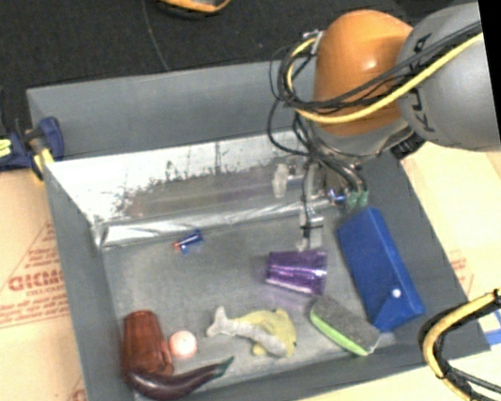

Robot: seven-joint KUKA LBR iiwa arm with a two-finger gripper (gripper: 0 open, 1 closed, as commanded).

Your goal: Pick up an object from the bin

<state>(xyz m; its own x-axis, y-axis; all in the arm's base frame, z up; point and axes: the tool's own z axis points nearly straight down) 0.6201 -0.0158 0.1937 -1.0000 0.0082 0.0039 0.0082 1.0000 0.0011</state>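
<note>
The purple see-through cup (296,272) lies on its side on the floor of the bin (169,108), just below the tip of our claw (313,228) as we look down, and we take it for the likeliest pick. We cannot tell whether the claw is released or clenched, so we would make sure it is spread wide before going lower. We judge it best to straddle the cup's round body, not its rim, and come straight down. Just right of the claw stands a blue box (379,268), near enough to snag. Beyond the cup lie a green-edged sponge (340,325) and a pale toy animal (256,329).
</note>
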